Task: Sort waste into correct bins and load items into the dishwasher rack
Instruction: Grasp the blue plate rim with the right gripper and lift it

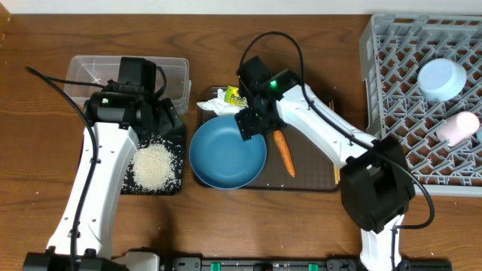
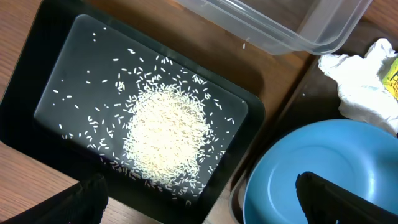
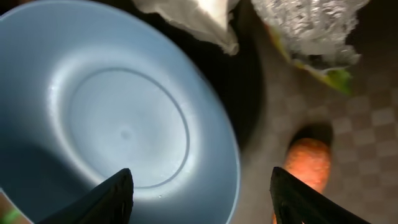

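The blue bowl sits on the brown tray, empty; it also shows in the right wrist view and the left wrist view. My right gripper is open, its fingers straddling the bowl's right rim, with the orange carrot just beside. The white tissue and snack wrapper lie behind the bowl. The rice heap lies in the black tray. My left gripper is open and empty above that tray.
The clear tub stands behind the black tray. The grey rack at the right holds a light-blue cup and a small pink cup. The chopsticks lie at the right edge of the brown tray.
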Motion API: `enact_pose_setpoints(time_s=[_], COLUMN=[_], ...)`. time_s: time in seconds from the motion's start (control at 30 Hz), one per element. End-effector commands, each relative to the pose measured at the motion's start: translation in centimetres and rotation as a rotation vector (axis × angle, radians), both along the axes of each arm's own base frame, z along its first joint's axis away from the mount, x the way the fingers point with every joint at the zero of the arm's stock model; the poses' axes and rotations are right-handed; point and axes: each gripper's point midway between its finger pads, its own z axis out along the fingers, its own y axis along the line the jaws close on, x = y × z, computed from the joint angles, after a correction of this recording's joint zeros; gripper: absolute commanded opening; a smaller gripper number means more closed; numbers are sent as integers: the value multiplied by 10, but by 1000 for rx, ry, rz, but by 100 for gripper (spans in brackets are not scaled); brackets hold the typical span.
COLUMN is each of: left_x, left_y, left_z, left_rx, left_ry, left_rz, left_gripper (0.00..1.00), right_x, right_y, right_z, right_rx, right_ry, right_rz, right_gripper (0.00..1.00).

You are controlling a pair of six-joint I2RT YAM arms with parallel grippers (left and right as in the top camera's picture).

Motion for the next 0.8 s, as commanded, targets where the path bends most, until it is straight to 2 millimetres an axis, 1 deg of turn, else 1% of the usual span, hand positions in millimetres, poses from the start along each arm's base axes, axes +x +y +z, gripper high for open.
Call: enact_pose_setpoints(time_s=[0.0, 0.1, 0.17, 0.23, 0.3, 0.37, 0.43, 0.57, 0.67, 0.73, 0.77], left_x=[2, 2, 2, 2, 2, 2, 2, 2, 2, 2, 2], left_y=[2, 2, 2, 2, 2, 2, 2, 2, 2, 2, 2], left_z=[5, 5, 5, 5, 5, 5, 5, 5, 5, 5, 5], left_rx=[4, 4, 4, 4, 4, 4, 4, 4, 4, 4, 4], left_ry=[-15, -15, -15, -15, -15, -15, -14, -15, -15, -14, -15], left_rz=[15, 15, 15, 15, 15, 15, 15, 15, 15, 15, 15], left_gripper=[99, 99, 99, 99, 99, 99, 99, 99, 99, 99, 99], right_x=[-5, -8, -12, -13, -14, -14, -14, -14, -14, -13, -13], right_y=[2, 3, 5, 4, 3, 2, 3, 4, 2, 1, 0], right_z=[3, -5, -14, -24, -32, -35, -35, -35, -35, -34, -33], right_rx=[3, -9, -20, -35, -41, -44, -43, -42, -44, -44, -43], right_ry=[5, 15, 26, 34, 42, 46, 45, 43, 46, 47, 45], right_rz=[-2, 5, 2, -18, -17, -18, -19, -16, -19, -23, -24], right_gripper=[67, 64, 65, 69, 69, 69, 65, 44, 23, 11, 8])
